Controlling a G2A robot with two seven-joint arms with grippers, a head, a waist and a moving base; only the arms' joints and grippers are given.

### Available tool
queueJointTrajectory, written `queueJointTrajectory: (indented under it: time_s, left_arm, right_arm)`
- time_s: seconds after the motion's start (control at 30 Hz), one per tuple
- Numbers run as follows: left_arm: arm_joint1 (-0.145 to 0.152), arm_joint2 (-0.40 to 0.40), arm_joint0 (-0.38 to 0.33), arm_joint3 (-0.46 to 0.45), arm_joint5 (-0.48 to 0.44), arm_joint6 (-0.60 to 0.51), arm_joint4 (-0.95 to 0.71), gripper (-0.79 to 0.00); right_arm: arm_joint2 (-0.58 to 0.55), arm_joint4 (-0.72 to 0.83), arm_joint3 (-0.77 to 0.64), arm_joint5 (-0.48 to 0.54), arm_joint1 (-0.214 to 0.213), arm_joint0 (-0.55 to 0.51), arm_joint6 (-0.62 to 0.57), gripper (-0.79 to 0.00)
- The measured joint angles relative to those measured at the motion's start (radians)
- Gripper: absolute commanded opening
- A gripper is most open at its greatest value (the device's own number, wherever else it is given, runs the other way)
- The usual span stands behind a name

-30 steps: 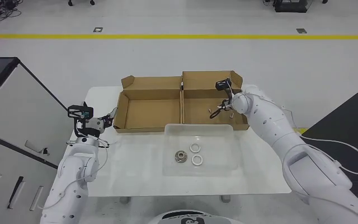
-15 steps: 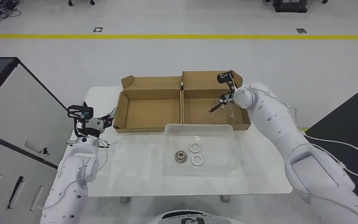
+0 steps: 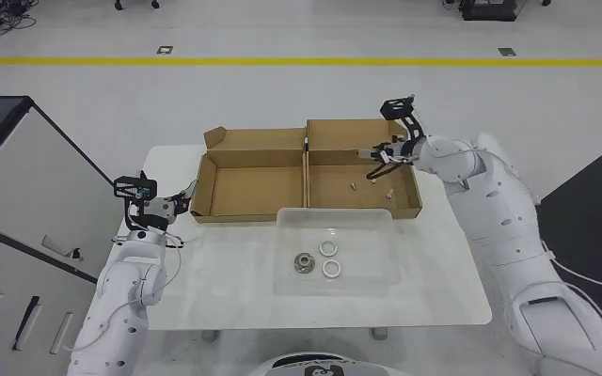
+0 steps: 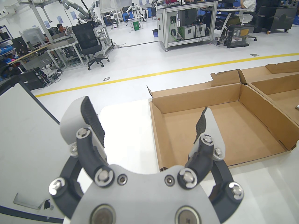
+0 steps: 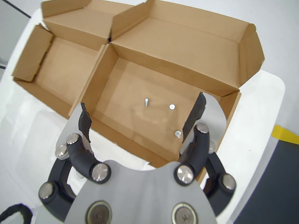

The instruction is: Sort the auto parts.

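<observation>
Three small silver bolts (image 5: 146,102) (image 5: 172,106) (image 5: 178,133) lie on the floor of the right cardboard box (image 3: 329,193); from above they show as bolts (image 3: 351,184) (image 3: 373,182) (image 3: 388,194). My right gripper (image 3: 374,162) (image 5: 141,99) hangs open and empty above that box, near its far right corner. A metal hub (image 3: 303,262) and two white rings (image 3: 329,248) (image 3: 333,269) sit in the clear tray (image 3: 376,214). My left gripper (image 3: 183,197) (image 4: 145,103) is open and empty, just outside the left wall of the left cardboard box (image 3: 254,183) (image 4: 210,122), which has nothing in it.
The two boxes stand side by side at the back of the white table (image 3: 226,282), lids folded back. The tray sits right in front of them. A grey panel (image 3: 38,179) stands off the table's left side.
My right gripper has risen out of the right box and drawn back toward its far right corner. The left arm has not moved.
</observation>
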State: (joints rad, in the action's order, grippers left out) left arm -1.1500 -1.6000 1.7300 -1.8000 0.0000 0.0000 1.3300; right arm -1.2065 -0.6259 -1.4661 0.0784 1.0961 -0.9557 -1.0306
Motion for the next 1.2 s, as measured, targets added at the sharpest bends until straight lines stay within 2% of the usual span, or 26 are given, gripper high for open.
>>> queueJointTrajectory:
  time_s: [0.13, 0.27, 0.57, 0.87, 1.0, 1.2]
  left_arm:
    - [0.000, 0.000, 0.000, 0.000, 0.000, 0.000, 0.000, 0.000]
    - [0.000, 0.000, 0.000, 0.000, 0.000, 0.000, 0.000, 0.000]
    - [0.000, 0.000, 0.000, 0.000, 0.000, 0.000, 0.000, 0.000]
    - [0.000, 0.000, 0.000, 0.000, 0.000, 0.000, 0.000, 0.000]
    - [0.000, 0.000, 0.000, 0.000, 0.000, 0.000, 0.000, 0.000]
    - [0.000, 0.000, 0.000, 0.000, 0.000, 0.000, 0.000, 0.000]
  right_arm:
    - [-0.119, 0.139, -0.168, 0.018, -0.021, -0.099, -0.069, 0.000]
    - [-0.248, 0.382, -0.272, 0.012, -0.036, -0.185, -0.161, 0.000]
    - [-0.499, 0.752, -0.327, -0.045, -0.067, -0.329, -0.322, 0.000]
    - [-0.688, 0.951, -0.306, -0.059, -0.088, -0.437, -0.398, 0.000]
    - [-0.719, 1.029, -0.298, -0.061, -0.092, -0.462, -0.416, 0.000]
    - [-0.719, 1.031, -0.298, -0.062, -0.092, -0.462, -0.415, 0.000]
